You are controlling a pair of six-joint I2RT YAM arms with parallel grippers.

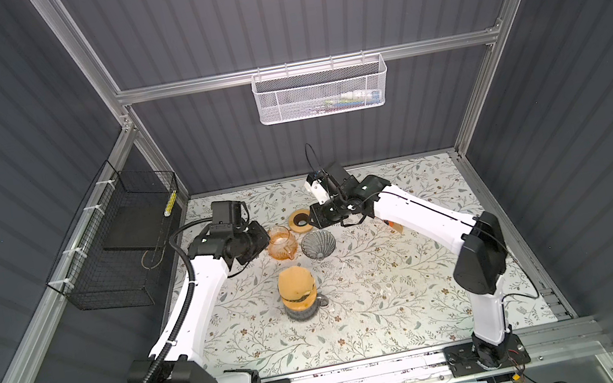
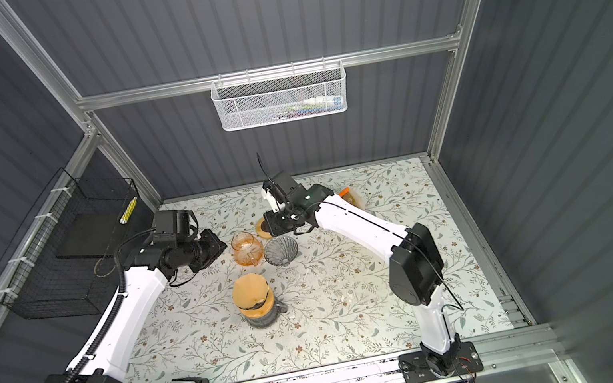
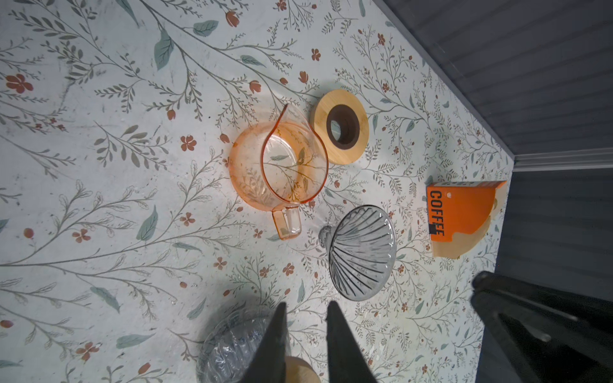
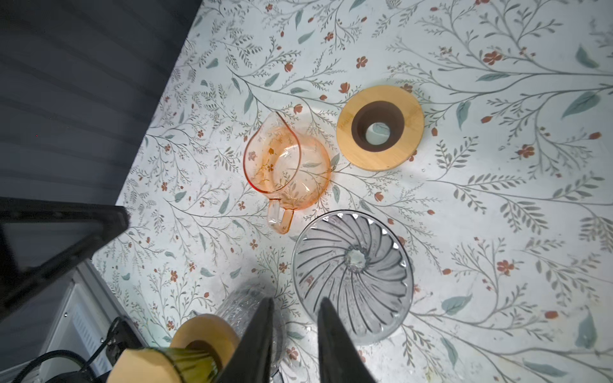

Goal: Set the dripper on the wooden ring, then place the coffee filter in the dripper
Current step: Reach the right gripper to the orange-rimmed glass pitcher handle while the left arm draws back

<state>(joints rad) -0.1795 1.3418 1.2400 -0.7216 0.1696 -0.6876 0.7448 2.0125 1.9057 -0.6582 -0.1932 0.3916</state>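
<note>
Left gripper and right gripper jaws stand slightly spread, empty. Fetching seems in hand: next, grasp the grey glass dripper.

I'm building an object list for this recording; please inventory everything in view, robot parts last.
table: one, floral white, under everything
pitcher: one, orange glass, rear centre
dripper: one, grey ribbed glass, beside the pitcher
wooden ring: one, tan with dark collar, just behind the pitcher
filter box: one, orange, right of the dripper, tan filters showing
brew stack: one, tan over clear glass, front centre
mesh basket: one, white, rear rail
wire basket: one, black, left wall
left arm, right arm: one each, white and black, table sides
left tool, right tool: one each, black, over the rear table, open, empty
</note>
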